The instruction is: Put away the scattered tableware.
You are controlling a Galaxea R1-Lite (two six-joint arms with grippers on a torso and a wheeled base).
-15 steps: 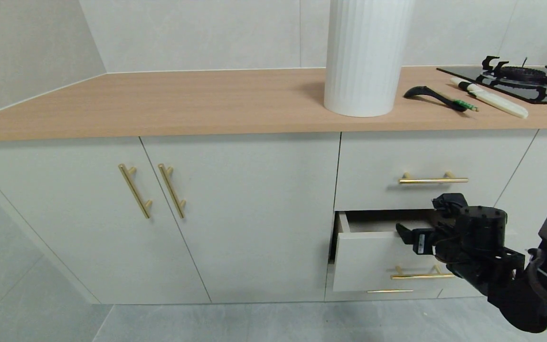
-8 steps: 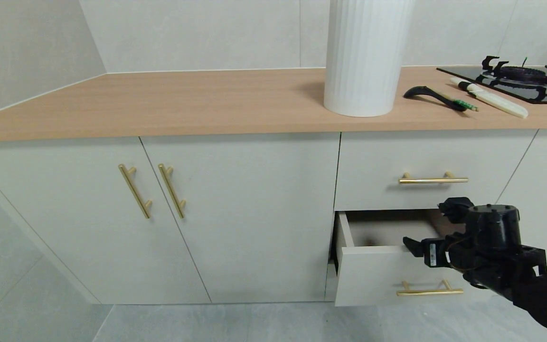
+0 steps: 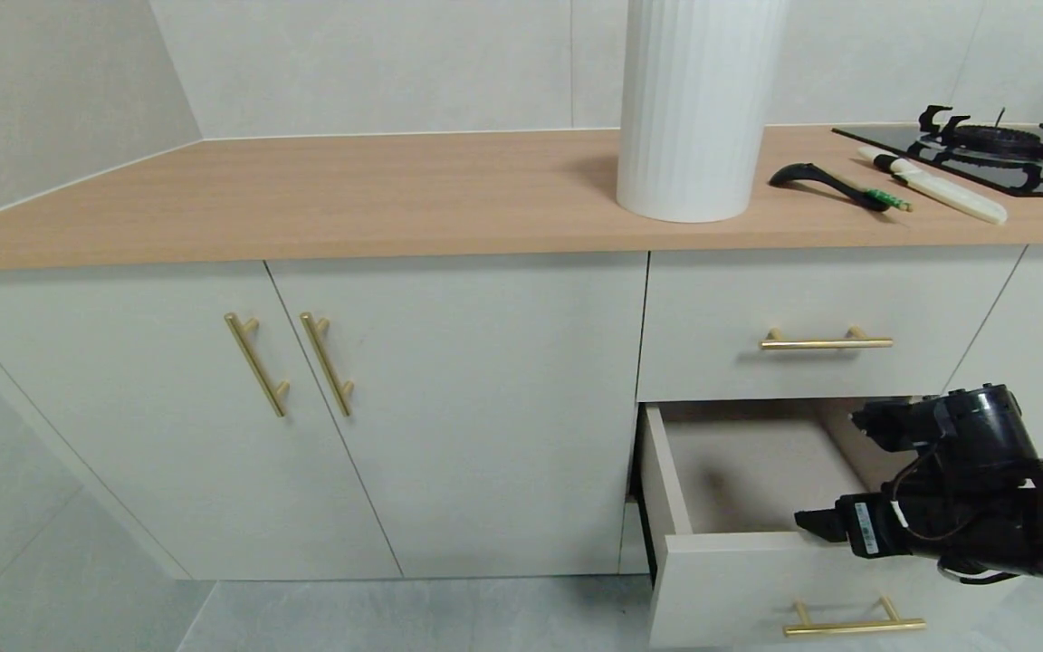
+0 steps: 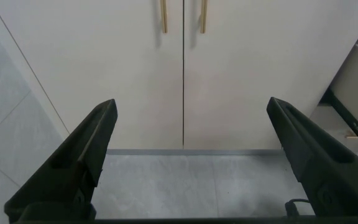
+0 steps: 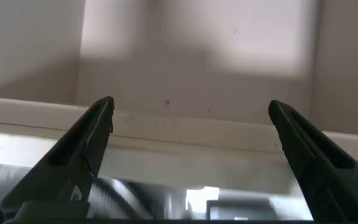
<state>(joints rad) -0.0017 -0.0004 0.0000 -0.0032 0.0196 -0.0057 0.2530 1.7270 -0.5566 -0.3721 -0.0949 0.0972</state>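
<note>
1. Tableware lay out on the worktop, none of it put away. A black ladle and a white knife rested side by side at the far right, between a tall white ribbed vase and the stove.
2. Progress, as I judged it, had reached only the preparing stage: a storing place stood open, but every piece remained to be picked up and carried.
3. The lower drawer, under the right end of the worktop, stood pulled well out toward the near side. Its floor and walls looked bare, with nothing inside as far as the visible part showed, though the right arm hid its near right corner.
4. The upper drawer directly above was shut, so its contents could not be told. The two cupboard doors to the left were shut as well.
5. The right pincer was released, its jaws spread wide, at the top rim of the lower drawer's front panel, above the gold handle. It grasped nothing, and whether a finger touched the rim could not be told.
6. The left pincer was likewise released and empty, held low, facing the cupboard doors and the grey floor.
7. Left to do, in my judgement: take the ladle and the knife from the worktop, lay them in the open drawer, and probably push it shut.
</note>
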